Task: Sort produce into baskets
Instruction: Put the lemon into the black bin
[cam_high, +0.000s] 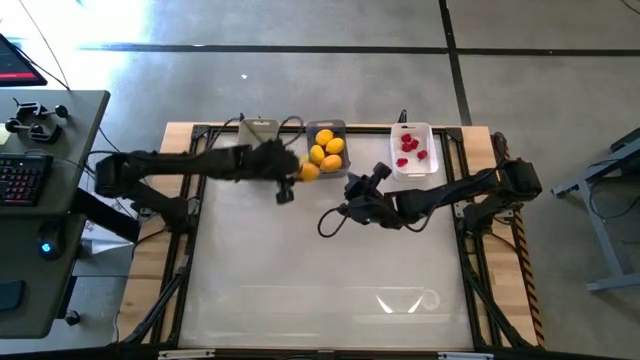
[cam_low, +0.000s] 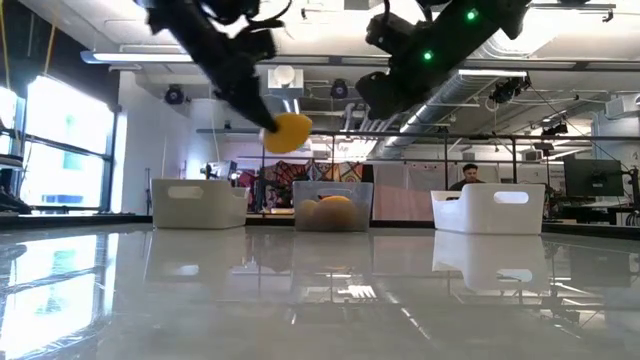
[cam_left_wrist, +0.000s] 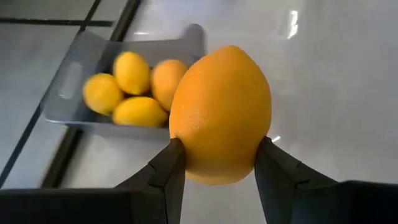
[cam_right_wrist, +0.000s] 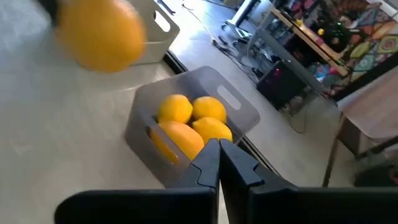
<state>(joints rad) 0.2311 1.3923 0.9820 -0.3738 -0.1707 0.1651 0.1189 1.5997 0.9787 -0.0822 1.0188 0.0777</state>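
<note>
Carrying an orange fruit (cam_left_wrist: 221, 115) clamped across its smooth, rigid-looking middle above the desk (cam_high: 320, 270), just beside the grey basket (cam_high: 330, 130) of lemons (cam_high: 325, 150), the left end effector (cam_left_wrist: 217, 165) grips a rounded, likely light and slippery piece, while the right end effector (cam_right_wrist: 219, 163) hovers nearby, fingers together

Three baskets stand along the table's far edge: the left basket (cam_high: 260, 130), the middle basket (cam_high: 327, 148) holding lemons (cam_high: 326, 148), and the right basket (cam_high: 413, 150) holding berries (cam_high: 410, 148). One fruit (cam_high: 309, 171) hangs just left of the middle basket, above the table (cam_high: 320, 270).
</note>
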